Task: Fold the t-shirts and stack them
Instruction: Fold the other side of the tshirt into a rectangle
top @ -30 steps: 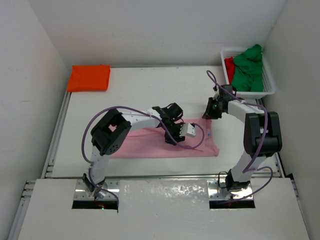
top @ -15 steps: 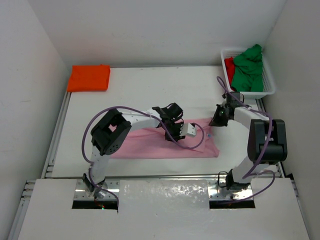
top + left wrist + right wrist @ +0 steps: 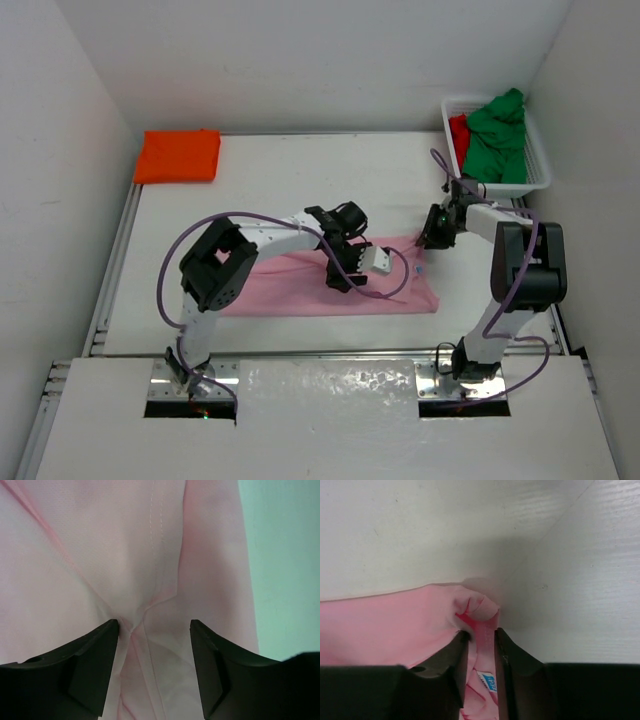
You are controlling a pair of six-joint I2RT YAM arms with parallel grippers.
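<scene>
White counter carries pink shirt; its long axis runs left from right hand, which is opening at its corner. Left hand, jaws wide, straddles a mid-shirt crease.

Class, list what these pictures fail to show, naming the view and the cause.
Red shirt: top view, mostly hidden by green shirt in the basket.
Pink shirt, middle part: top view, covered by left arm.
Label print: right wrist view, too small.
</scene>
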